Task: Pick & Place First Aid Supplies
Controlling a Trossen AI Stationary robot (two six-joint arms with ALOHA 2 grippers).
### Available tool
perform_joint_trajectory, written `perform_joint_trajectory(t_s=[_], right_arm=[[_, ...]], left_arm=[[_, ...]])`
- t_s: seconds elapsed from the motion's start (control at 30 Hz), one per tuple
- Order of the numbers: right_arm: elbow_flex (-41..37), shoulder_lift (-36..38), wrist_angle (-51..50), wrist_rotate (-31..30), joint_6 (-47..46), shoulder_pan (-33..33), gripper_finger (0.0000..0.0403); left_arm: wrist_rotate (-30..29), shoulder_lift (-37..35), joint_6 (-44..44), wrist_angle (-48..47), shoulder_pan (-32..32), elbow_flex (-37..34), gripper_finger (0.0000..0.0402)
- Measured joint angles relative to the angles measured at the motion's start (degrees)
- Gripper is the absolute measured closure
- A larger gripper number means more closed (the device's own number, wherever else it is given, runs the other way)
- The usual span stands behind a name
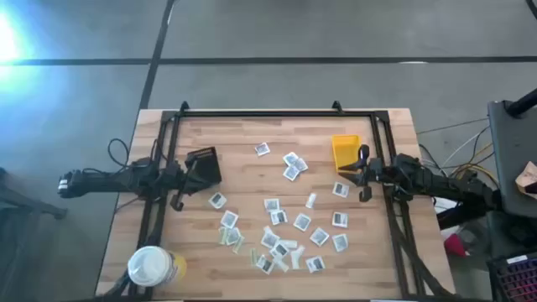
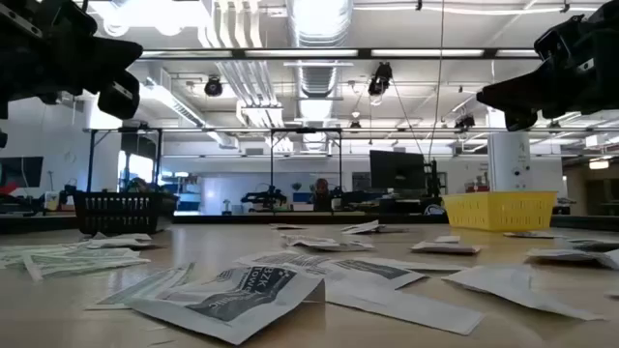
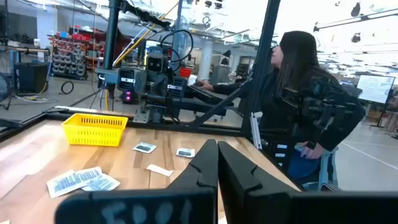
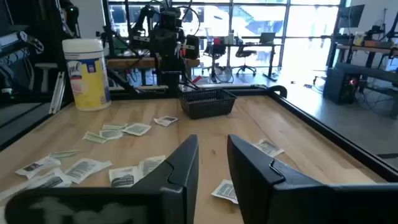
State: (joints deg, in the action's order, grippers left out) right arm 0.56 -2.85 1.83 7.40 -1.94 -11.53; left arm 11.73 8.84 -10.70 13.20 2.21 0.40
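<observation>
In the high view, the small flat white packets with dark grey centres (image 1: 278, 216) are seen scattered over the middle of the light wooden table (image 1: 243, 143), with the left gripper (image 1: 179, 200) beside a black mesh basket (image 1: 203, 165) and the right gripper (image 1: 362, 172) just beside a yellow plastic bin (image 1: 345, 151). In the low view, overlapping packets (image 2: 232, 295) are shown; two could be lifted together. In the wrist views, the left fingers (image 3: 200, 168) are clenched on nothing, while the right fingers (image 4: 249, 171) are parted and empty.

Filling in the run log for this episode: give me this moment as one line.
phase: pre-pick | left end effector: shut, empty | right end effector: open, empty | packets: scattered on table | yellow bin: no packets seen inside
</observation>
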Motion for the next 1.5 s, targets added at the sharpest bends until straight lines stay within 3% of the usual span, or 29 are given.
perform_joint_trajectory(t_s=[0.3, 0.77, 1.17, 1.5], right_arm=[[0.0, 0.0, 0.0, 0.0, -0.01, 0.0, 0.0335], [0.0, 0.04, 0.0, 0.0, -0.01, 0.0, 0.0318], [-0.01, 0.04, 0.0, 0.0, 0.0, 0.0, 0.0335], [-0.01, 0.04, 0.0, 0.0, 0.0, 0.0, 0.032]], left_arm=[[0.0, 0.0, 0.0, 0.01, -0.01, 0.0, 0.0396], [0.0, 0.0, 0.0, 0.0, 0.01, 0.0, 0.0396], [0.0, -0.01, -0.01, 0.0, 0.0, 0.0, 0.0396], [0.0, 0.0, 0.0, 0.01, -0.01, 0.0, 0.0396]])
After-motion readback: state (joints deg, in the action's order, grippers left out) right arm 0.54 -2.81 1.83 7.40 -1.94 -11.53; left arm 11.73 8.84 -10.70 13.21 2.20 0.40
